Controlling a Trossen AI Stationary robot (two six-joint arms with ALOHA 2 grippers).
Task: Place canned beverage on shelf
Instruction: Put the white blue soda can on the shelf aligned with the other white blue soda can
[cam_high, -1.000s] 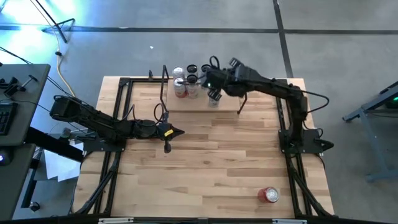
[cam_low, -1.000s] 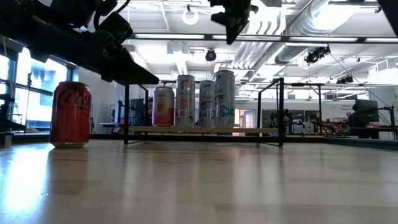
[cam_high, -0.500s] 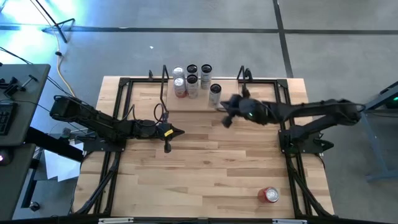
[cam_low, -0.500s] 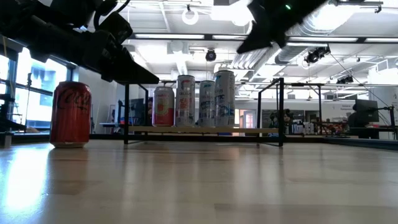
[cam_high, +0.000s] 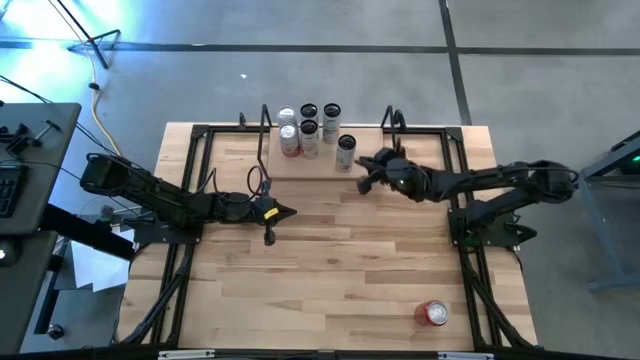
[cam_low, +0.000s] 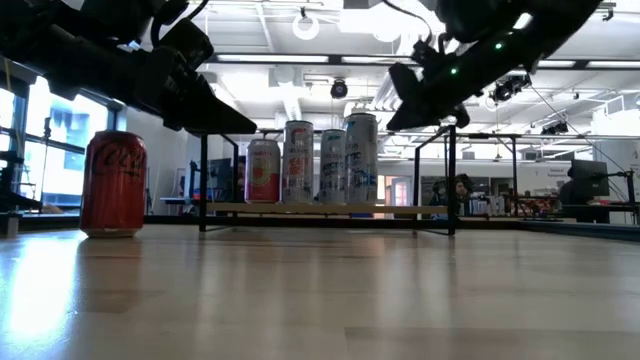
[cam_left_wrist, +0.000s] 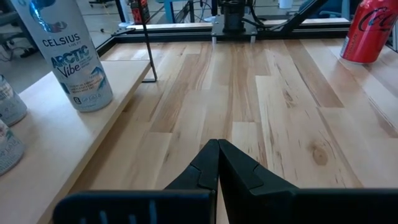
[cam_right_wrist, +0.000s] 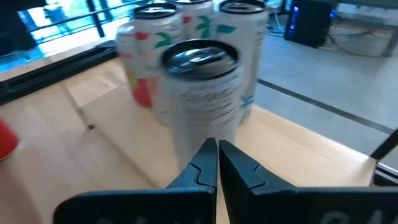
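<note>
Standing upright on the shelf, six cans form a cluster at its left half, each with its long axis vertical and its lid facing up. The shelf, a light plank with a black rod at each end, lies along the far edge of the table, its long axis running left to right. The nearest can stands alone, just right of the other five, and in the left wrist view shows as a white can with blue lettering.

Right gripper: fingers pressed together, holding nothing, hanging above the shelf's right half, near the lone can and apart from it. In the right wrist view its closed fingertips point straight at that can's side.

Left gripper: fingers also together and empty, held low over the table's middle, in front of the shelf, pointing toward the right side.

One red can lies well apart from the shelf, at the table's near right corner. In the low view it stands upright, long axis vertical.
</note>
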